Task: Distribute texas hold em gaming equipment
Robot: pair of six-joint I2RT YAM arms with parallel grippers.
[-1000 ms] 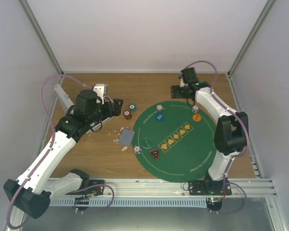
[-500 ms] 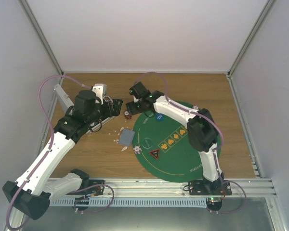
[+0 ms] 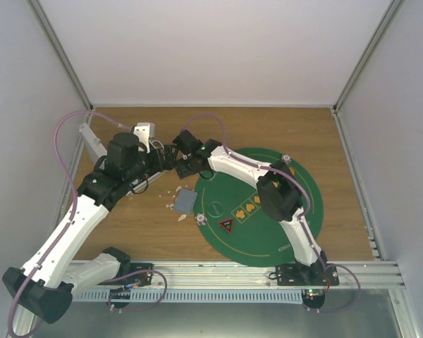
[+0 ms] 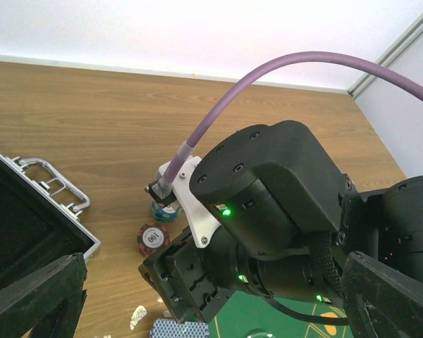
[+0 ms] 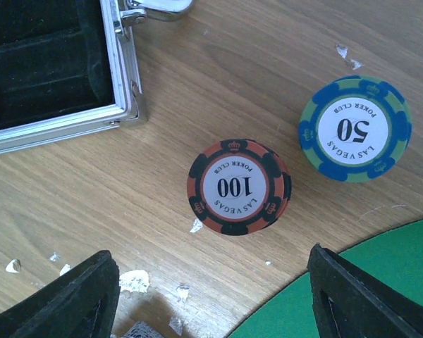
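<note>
The right gripper [image 5: 213,282] hangs over a red-and-black 100 chip [image 5: 239,186] at the centre of its wrist view, jaws well apart and holding nothing, one finger in each bottom corner of the frame. A blue-and-green 50 chip [image 5: 354,129] lies near it at upper right, the silver case [image 5: 120,63] at upper left, the green mat [image 5: 285,310] at lower right. To lift the 100 chip cleanly, the jaws look best centred on it, lowered until the pads flank its striped edge, then closed squarely so nothing slips. The left gripper [image 4: 215,296], spread wide and empty, sits close beside the right wrist, so a straight vertical lift seems safest
</note>
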